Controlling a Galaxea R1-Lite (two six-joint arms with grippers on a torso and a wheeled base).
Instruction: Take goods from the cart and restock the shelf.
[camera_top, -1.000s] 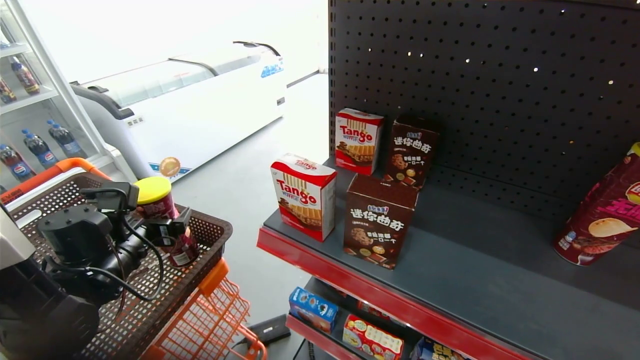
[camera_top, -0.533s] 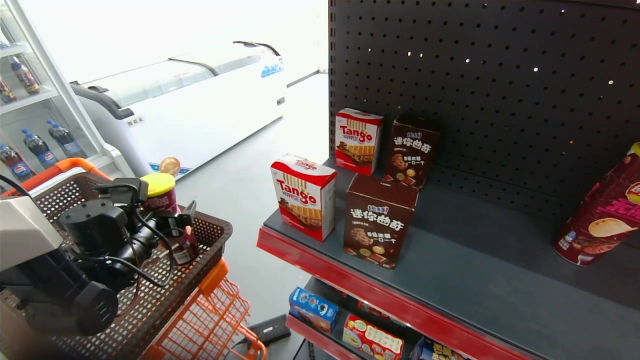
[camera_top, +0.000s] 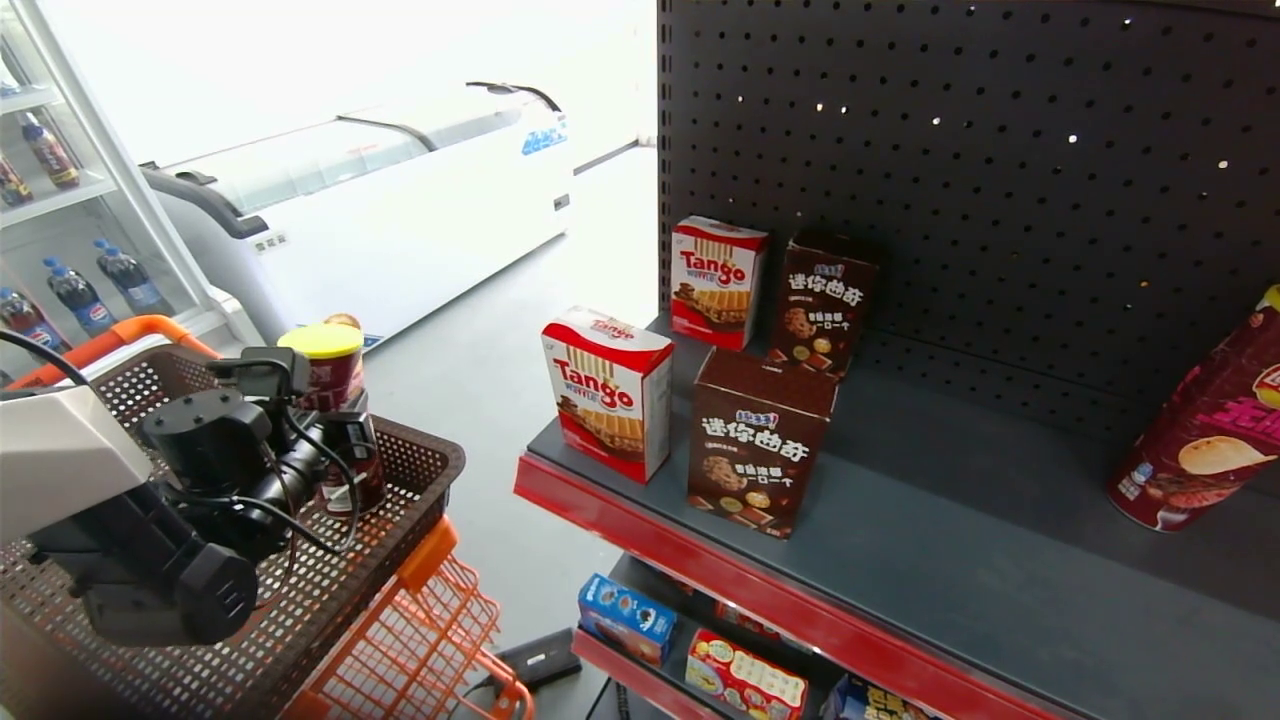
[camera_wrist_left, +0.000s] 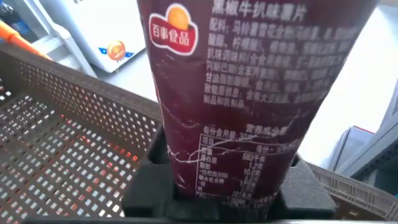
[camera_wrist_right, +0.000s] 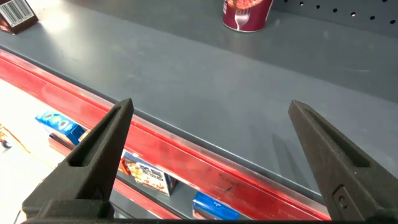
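A chip can (camera_top: 336, 382) is held upright over the cart's brown basket (camera_top: 425, 468) by the left claw (camera_top: 342, 448).

The left claw (camera_wrist_left: 227, 194) is clenched on the lower part of the dark red can (camera_wrist_left: 249, 93), whose yellow lid (camera_top: 321, 340) is on top. The right claw (camera_wrist_right: 211, 109) is spread wide and holds nothing, and is seen above the red front edge of the grey shelf (camera_wrist_right: 217, 74). On the shelf (camera_top: 950, 540), two wafer boxes (camera_top: 607, 390) and two brown cookie boxes (camera_top: 757, 440) are stood at the left end. A second chip can (camera_top: 1200, 430) is placed well apart from them, towards the right.
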